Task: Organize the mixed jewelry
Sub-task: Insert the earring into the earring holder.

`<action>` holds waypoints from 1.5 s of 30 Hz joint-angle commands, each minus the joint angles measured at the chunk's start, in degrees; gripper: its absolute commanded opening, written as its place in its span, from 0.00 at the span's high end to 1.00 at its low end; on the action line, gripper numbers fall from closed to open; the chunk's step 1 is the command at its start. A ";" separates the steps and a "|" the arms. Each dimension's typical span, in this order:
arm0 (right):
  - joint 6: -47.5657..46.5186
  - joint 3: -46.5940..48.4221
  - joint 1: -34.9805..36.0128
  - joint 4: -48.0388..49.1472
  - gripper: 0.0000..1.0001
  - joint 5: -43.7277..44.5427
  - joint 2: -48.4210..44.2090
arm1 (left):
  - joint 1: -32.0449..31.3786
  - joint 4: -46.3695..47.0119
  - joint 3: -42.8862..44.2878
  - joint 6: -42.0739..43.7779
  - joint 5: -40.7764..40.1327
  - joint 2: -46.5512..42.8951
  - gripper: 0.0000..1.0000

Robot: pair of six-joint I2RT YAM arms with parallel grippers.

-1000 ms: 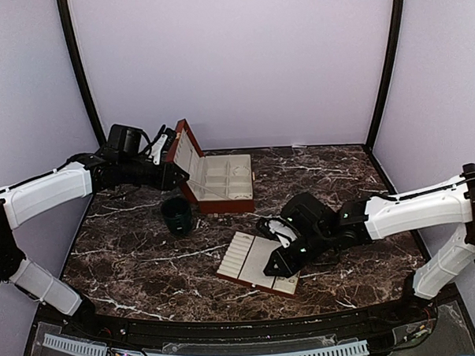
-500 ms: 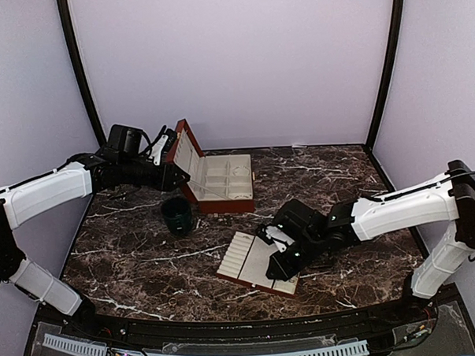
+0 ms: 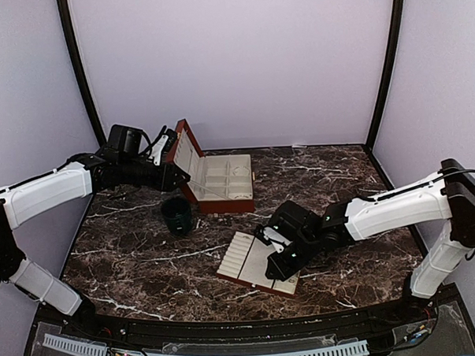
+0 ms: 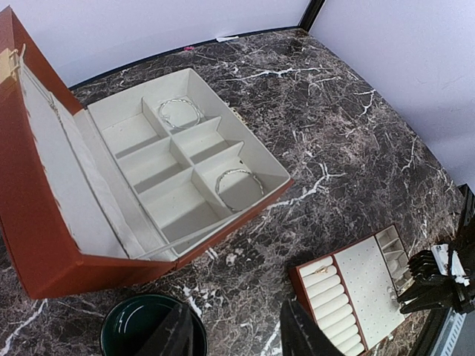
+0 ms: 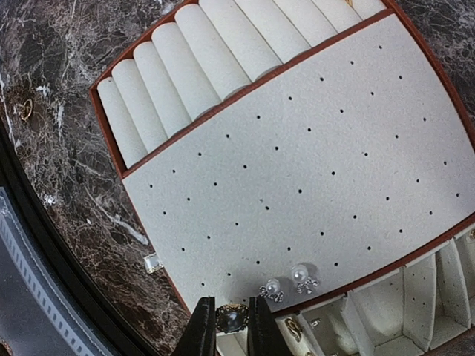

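Slight lowering of the right arm is seen against the earlier top view, with its wrist still over the slotted tray [image 3: 239, 257]. The left arm is unchanged beside the open box [image 3: 227, 204].

**Grip.** The right gripper [image 5: 231, 326] is shown clamped on a small stud [image 5: 231, 317] at the tray's near edge. The left gripper [image 4: 236, 326] is held with its jaws apart and empty, above the green cup [image 4: 148, 330].

**Step in hand (judged).** The stud is to be seated in the perforated pad [image 5: 312, 148].
- A free hole next to the two pearl studs [image 5: 271, 289], which lie at 2 o'clock of the held piece, should be chosen.
- The post should be lined up square with the hole and lowered straight.
- Only light pressure should be used, since the tray may slide on the marble table [image 3: 340, 173].
- The jaws should be parted only once the post is judged to be in.

**Count.** The mixed jewelry is found spread over three places.
- On the tray there are two seated pearl studs and one stud in the jaws.
- In the box, two thin loops [image 4: 180, 113] are laid in separate compartments out of six seen.
- On the marble, one gold ring [image 5: 26, 109] lies at 9 o'clock of the tray in the right wrist view.
- A further pale speck [image 5: 154, 261] at the tray's edge cannot be identified.
- One cup, one box and one tray are counted. From the cup, the box lies at 2 o'clock and the tray at 5 o'clock.
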 commanded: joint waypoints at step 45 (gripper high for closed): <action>-2.50 4.34 4.41 -5.56 1.00 7.11 5.14 | 0.07 -1.25 -0.10 1.16 0.46 -1.05 0.57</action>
